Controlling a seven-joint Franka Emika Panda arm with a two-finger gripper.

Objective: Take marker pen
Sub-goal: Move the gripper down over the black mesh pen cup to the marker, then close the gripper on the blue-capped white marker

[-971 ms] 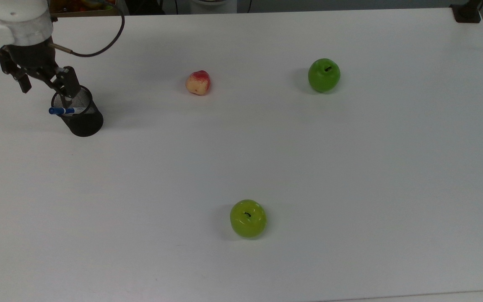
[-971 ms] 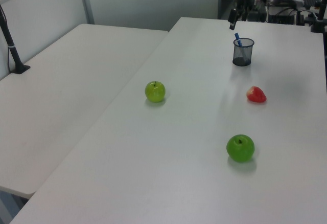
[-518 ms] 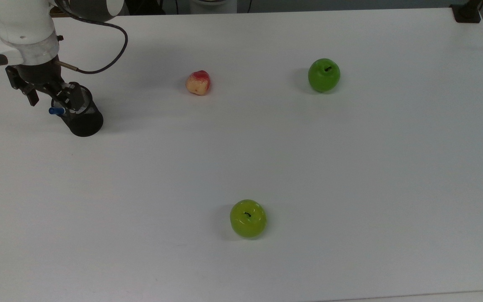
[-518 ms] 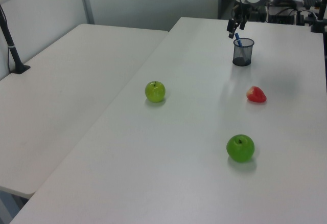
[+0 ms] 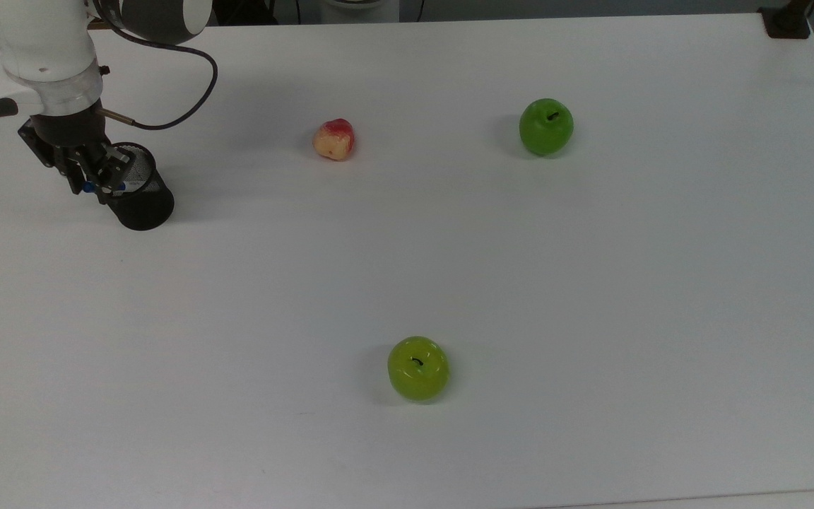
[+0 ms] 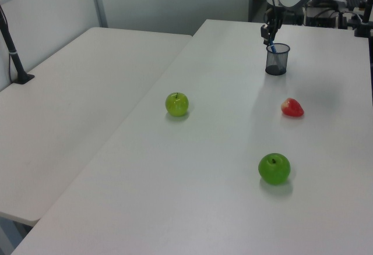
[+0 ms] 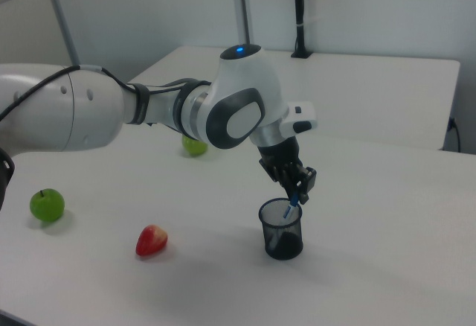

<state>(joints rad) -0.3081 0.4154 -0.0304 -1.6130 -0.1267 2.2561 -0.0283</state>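
The black two-finger gripper (image 7: 296, 192) is closing on the white, blue-capped marker pen (image 7: 292, 205) inside the black mesh cup (image 7: 281, 231); next, a straight lift.

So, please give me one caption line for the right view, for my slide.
The pincer is at the blue cap of the marker pen standing in a black mesh cup.

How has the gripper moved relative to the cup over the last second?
Yes. The gripper has come in over the cup rim at the top view's left and is closing around the marker pen.
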